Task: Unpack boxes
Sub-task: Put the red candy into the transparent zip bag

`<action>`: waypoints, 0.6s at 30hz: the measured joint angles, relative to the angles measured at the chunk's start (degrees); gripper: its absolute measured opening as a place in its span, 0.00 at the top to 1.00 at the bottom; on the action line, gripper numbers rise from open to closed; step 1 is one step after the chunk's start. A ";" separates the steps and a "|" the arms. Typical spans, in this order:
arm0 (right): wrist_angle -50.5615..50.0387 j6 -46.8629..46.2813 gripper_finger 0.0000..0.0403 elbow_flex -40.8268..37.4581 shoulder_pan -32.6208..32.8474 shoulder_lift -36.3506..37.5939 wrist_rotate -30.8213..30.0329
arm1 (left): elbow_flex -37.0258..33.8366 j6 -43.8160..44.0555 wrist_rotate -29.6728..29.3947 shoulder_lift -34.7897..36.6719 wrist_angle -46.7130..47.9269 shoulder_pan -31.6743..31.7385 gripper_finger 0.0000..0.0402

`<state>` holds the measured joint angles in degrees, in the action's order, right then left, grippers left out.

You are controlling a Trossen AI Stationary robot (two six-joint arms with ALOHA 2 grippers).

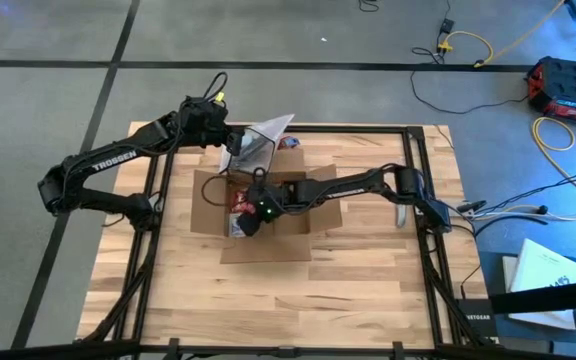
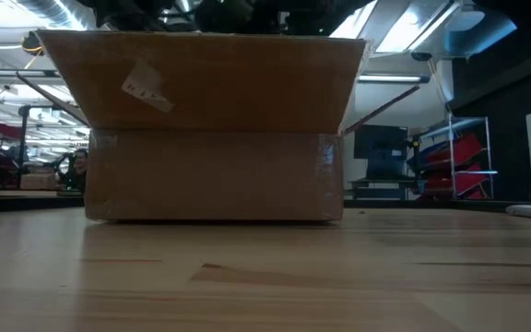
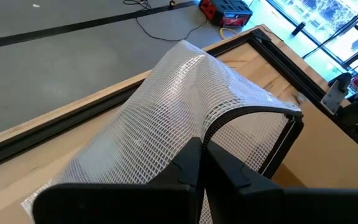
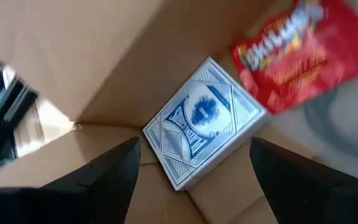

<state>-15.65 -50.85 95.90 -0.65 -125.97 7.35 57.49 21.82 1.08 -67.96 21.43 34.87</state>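
so the box [image 1: 268,215] sits mid-worktop with flaps out, the right hand [image 4: 191,180] hangs released over the card deck [image 4: 204,121] inside, probably lining up a grab, while at 11 o'clock the left hand [image 3: 202,163] is clenched on a mesh bag [image 3: 185,106], keeping it clear.

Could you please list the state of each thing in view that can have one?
Cardboard box: open, flaps spread.
Mesh bag: held up beyond the box.
Left hand: shut on the mesh bag.
Right hand: open, inside the box.
Card deck: lying in the box, ungripped.
Red candy packet: lying in the box.
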 joint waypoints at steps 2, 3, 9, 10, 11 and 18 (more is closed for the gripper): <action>0.77 -5.00 0.29 0.00 -0.12 -0.63 0.97 | 0.00 0.21 0.00 0.00 -0.01 0.00 1.00; 0.87 -6.61 0.29 0.00 -0.34 -0.79 1.23 | 0.00 0.28 0.00 0.00 -0.02 0.00 1.00; 4.23 -10.75 0.29 0.04 -0.54 -2.56 -0.33 | 0.00 0.31 -0.01 0.00 -0.29 0.00 1.00; 3.95 -11.41 0.29 0.04 -0.54 -2.60 -0.29 | 0.00 0.30 -0.02 0.00 -0.26 0.00 1.00; 3.89 -11.75 0.29 0.04 -0.52 -3.09 -0.24 | 0.00 0.31 0.00 0.00 -0.23 0.00 1.00; 4.00 -12.13 0.29 0.00 -0.50 -5.07 0.74 | 0.02 0.31 0.00 0.00 -0.50 0.00 1.00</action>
<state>-11.64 -62.98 95.90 -1.15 -131.04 8.10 57.52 22.13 1.08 -67.96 20.93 34.87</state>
